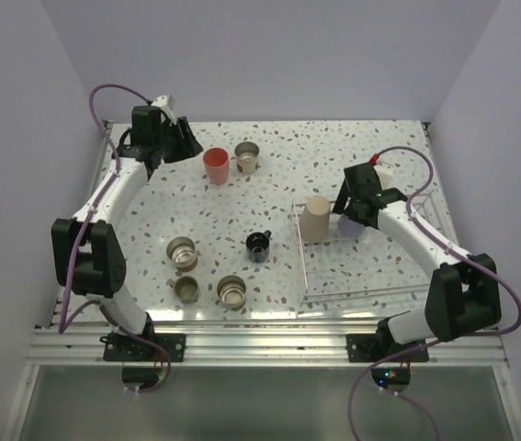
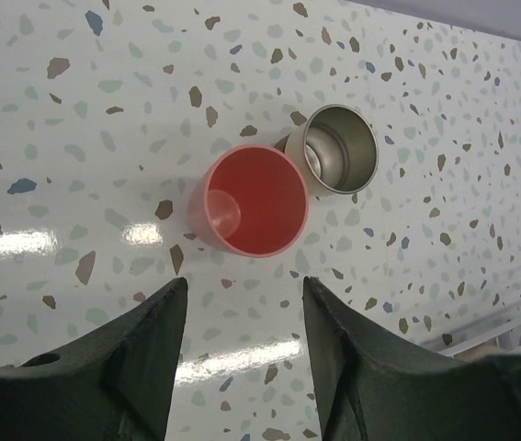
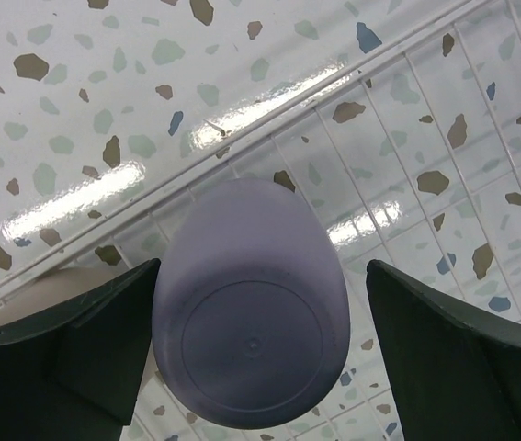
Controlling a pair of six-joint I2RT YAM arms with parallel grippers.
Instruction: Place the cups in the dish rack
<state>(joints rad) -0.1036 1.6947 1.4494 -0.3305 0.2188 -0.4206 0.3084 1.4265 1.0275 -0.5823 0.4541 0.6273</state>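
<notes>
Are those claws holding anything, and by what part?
Nothing; left end effector open near the coral cup, right end effector open around the inverted lavender cup, unclamped.

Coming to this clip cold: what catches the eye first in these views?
A lavender cup, bottom up, is between the open fingers of the right gripper over the dish rack, next to a beige cup already inside. Far left, the open left gripper faces a coral-red cup right beside a steel cup; a black mug and three more steel cups stand on the table.

We are counting: four short steel-coloured metal cups (image 1: 182, 253), one coral-red plastic tumbler (image 1: 216, 165), one beige plastic tumbler (image 1: 315, 219), one lavender plastic tumbler (image 3: 251, 312), one small black handled mug (image 1: 259, 246), one silvery wire rack (image 1: 301, 266).
</notes>
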